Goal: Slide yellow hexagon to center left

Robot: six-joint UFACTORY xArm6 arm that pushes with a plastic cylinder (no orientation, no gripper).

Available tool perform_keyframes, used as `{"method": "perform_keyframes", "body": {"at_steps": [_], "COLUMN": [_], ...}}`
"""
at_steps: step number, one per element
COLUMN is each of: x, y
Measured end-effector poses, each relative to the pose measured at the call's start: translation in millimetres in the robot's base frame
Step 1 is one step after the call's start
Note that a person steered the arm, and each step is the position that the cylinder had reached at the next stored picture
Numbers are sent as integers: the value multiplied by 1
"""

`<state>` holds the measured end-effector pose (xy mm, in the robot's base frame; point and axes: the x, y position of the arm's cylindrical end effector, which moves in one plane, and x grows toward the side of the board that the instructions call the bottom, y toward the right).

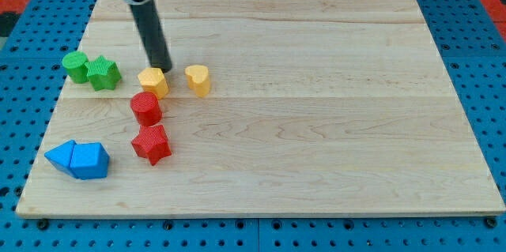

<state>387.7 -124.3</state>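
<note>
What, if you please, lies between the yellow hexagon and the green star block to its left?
Nothing: the camera view shows only bare wood between the yellow hexagon and the green star. My tip sits at the hexagon's upper right edge.

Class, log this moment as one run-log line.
tip: at yellow hexagon's upper right edge | yellow heart: right of it | red cylinder: just below

On the surface (332, 141) we place everything from the yellow hexagon (153, 81): my tip (166, 69) touches its upper-right edge, the yellow heart (198, 79) sits just right, the red cylinder (146, 107) directly below, the red star (151, 143) lower still, the green star (103, 73) and green cylinder (77, 66) left.
</note>
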Motion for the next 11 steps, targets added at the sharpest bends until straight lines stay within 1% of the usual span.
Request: {"method": "perform_keyframes", "body": {"at_steps": [1, 2, 3, 4, 5, 6, 7, 8, 9, 10, 11], "x": [5, 5, 22, 26, 38, 39, 43, 63, 60, 59, 59], "y": [33, -18, -21, -2, -24, -52, -35, -33, -82, -94, -88]}}
